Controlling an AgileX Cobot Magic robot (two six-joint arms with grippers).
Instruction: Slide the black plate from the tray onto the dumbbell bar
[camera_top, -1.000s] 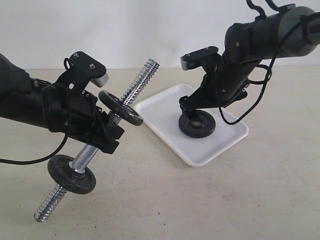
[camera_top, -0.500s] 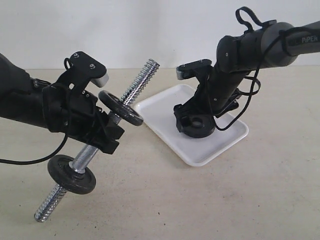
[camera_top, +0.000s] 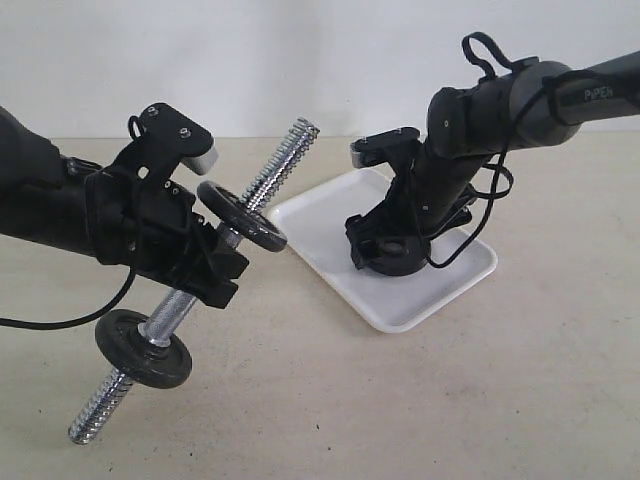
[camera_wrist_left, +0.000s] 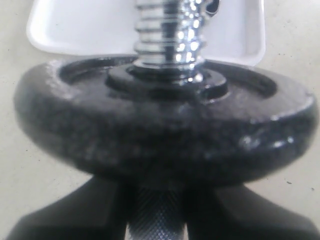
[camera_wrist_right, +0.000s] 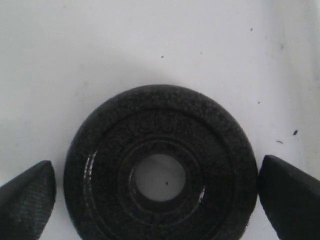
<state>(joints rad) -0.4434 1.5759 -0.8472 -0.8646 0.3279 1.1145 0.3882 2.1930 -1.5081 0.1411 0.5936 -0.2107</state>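
Task status: not started beyond the approach. The plate (camera_top: 400, 262) lies flat on the tray (camera_top: 325, 215), right of centre in the exterior view, hole facing up. It has not been gripped or lifted. Gripping, lifting, carrying to the bar (camera_top: 285, 155) and threading on are all left to do.

Right arm: reaches in from the upper right of the frame and bends down steeply over the tray. The right gripper (camera_top: 385, 245) is low over the plate. In the right wrist view its jaws stand wide, one fingertip (camera_wrist_right: 27, 197) on each side of the plate (camera_wrist_right: 160, 112), with a strip of white tray visible only between the left tip and the rim. No grip is visible.

Left arm: enters from the left edge. The left gripper (camera_top: 215, 268) is clamped narrow on the bar's knurled handle, between the upper disc (camera_top: 240, 215) and the lower disc (camera_top: 145, 348). The bar is held tilted above the counter (camera_top: 500, 400), with its bare threaded end pointing to the upper right, toward the tray. That end appears free to take the plate.
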